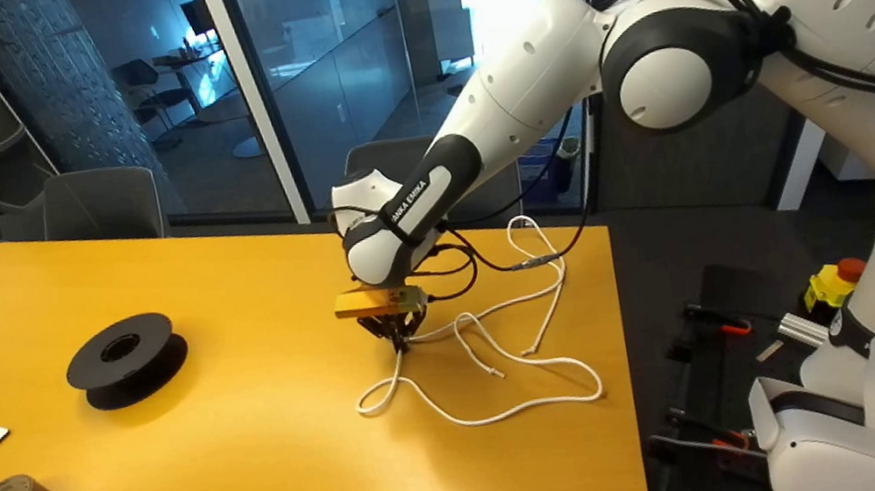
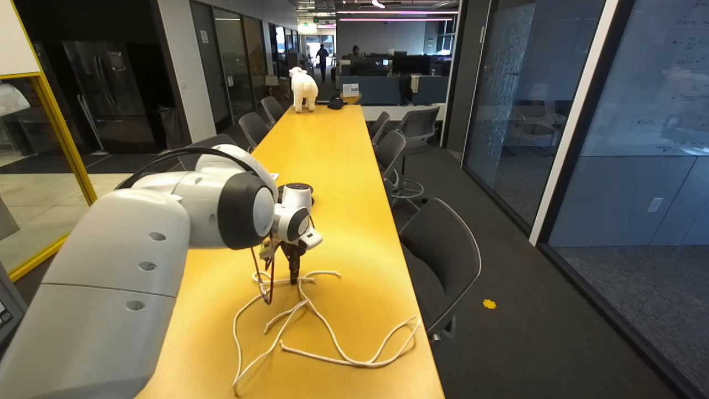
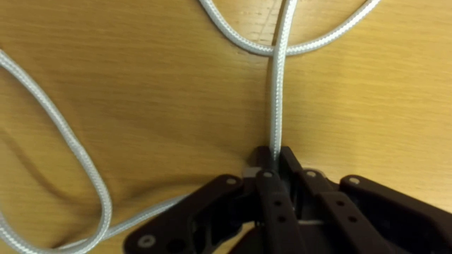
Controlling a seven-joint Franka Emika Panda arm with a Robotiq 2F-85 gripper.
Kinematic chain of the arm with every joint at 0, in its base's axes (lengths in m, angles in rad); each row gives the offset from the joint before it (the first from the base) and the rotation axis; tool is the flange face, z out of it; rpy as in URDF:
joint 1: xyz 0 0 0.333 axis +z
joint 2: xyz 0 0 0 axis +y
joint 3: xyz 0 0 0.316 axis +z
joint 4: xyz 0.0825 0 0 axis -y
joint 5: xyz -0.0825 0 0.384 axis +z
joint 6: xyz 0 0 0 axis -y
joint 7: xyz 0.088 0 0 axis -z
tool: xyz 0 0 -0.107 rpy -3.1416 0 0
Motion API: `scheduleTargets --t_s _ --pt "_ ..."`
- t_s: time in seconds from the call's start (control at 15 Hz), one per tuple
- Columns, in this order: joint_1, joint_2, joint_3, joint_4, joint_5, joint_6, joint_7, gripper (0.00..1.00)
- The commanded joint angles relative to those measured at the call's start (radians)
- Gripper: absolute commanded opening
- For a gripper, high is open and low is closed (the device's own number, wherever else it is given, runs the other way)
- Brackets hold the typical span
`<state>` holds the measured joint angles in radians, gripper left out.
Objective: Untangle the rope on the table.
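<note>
Though wrist-view only, rope's [image 3: 277,106] braid.

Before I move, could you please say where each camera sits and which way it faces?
In an exterior view: high beside the table, facing across it toward chairs; most of the arm shows.
In an exterior view: at the table's end, facing along it toward a plush animal; the arm looms at the picture's left.
Wrist view: above the jaws, facing down at the rope; of the arm, only they show, shut on it.
Both exterior views share the arm, table and rope.
</note>
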<state>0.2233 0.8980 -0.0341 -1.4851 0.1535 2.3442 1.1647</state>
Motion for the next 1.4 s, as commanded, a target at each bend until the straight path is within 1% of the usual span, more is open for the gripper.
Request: scheduleTargets --t_s 0.0,0.07,0.13,0.4,0.67,0.8,1.0,1.33 --pt "0.018 -0.043 -0.018 -0.047 -0.04 -0.013 0.003 0.0" --pt "0.012 -0.048 -0.01 -0.05 -0.04 -0.032 -0.006 0.05" --pt "0.011 -0.057 -0.007 -0.053 -0.043 -0.059 -0.01 0.06" --pt "0.032 -0.124 -0.005 -0.063 -0.047 -0.204 0.032 0.06" --pt "0.066 -0.187 -0.003 -0.069 -0.047 -0.309 0.127 0.06" --pt "0.067 -0.231 0.012 -0.11 -0.027 -0.32 0.173 0.06" --pt "0.076 -0.298 0.038 -0.217 -0.002 -0.293 0.254 0.06" --pt "0.103 -0.38 0.071 -0.391 0.018 -0.254 0.448 0.05"
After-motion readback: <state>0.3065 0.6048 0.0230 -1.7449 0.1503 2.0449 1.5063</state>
